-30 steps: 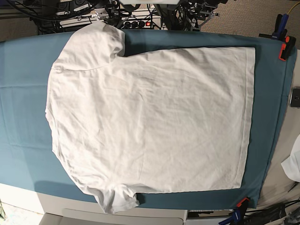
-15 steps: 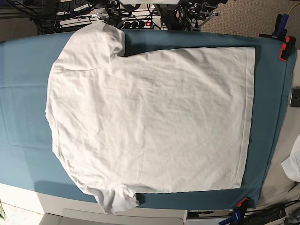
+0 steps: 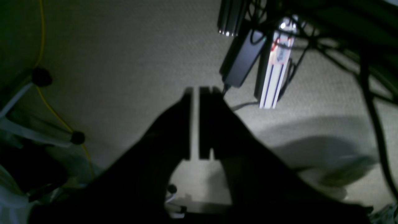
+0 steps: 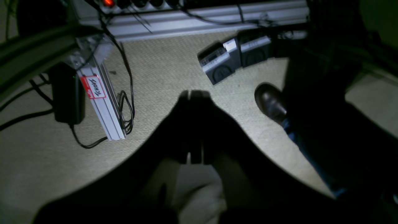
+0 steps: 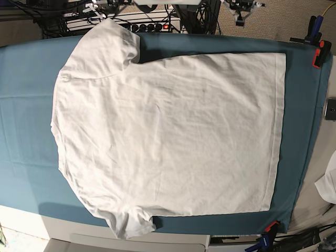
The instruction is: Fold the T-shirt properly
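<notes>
The white T-shirt [image 5: 168,136] lies spread flat on the teal table cloth [image 5: 26,105] in the base view. Its neck end is at the left and its bottom hem [image 5: 278,126] at the right. One sleeve [image 5: 110,42] points to the far edge, the other sleeve [image 5: 131,223] to the near edge. Neither wrist view shows the shirt. My left gripper [image 3: 196,90] hangs over carpet floor, its fingers almost together with only a thin slit and nothing between them. Over carpet as well, my right gripper [image 4: 190,92] is shut and empty.
Orange clamps [image 5: 318,55] [image 5: 271,227] pin the cloth at the right corners. A white fabric scrap [image 5: 329,184] lies off the right edge. On the floor are a power brick [image 3: 242,59], an aluminium rail [image 4: 99,102], cables, and a person's shoe [image 4: 270,102].
The T-shirt has not moved. Arm parts at the top edge of the base view have shifted outward, left and right.
</notes>
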### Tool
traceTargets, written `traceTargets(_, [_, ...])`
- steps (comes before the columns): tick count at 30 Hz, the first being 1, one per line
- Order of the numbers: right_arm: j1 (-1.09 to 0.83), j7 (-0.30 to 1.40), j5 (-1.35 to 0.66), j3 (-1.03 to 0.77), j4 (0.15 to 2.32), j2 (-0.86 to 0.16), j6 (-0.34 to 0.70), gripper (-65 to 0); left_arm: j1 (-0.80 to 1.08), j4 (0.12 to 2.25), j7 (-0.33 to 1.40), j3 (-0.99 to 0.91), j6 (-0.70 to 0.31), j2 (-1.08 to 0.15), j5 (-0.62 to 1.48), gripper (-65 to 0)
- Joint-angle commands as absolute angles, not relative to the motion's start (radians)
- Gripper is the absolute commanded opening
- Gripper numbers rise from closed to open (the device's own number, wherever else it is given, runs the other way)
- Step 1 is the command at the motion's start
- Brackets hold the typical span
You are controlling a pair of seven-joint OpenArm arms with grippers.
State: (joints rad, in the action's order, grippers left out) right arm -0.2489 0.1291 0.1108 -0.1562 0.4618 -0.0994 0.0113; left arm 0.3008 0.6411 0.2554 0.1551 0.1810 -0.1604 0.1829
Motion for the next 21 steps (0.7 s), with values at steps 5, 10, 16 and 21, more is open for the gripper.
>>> traceTargets(5, [-0.402, 0.19, 0.02, -0.158, 0.648, -0.125, 0.057, -65.0, 0.462, 0.876, 0.348, 0.154, 0.183, -0.236, 0.179, -62.6])
traceTargets(10, [-0.584, 0.226, -0.085, -0.158, 0.898, -0.152, 0.12, -65.0, 0.654, 1.169, 0.349, 0.154, 0.184, -0.326, 0.179, -62.6])
traceTargets(16, [-0.841, 0.241, -0.204, -0.16, 1.282, -0.215, 0.123, -65.0, 0.894, 1.538, 0.356, 0.154, 0.184, -0.433, 0.106, -62.6])
traceTargets(21, [-1.018, 0.27, -0.29, -0.239, 1.636, -0.232, 0.123, -65.0, 1.046, 1.815, 0.38, 0.154, 0.185, -0.508, 0.036, -62.6])
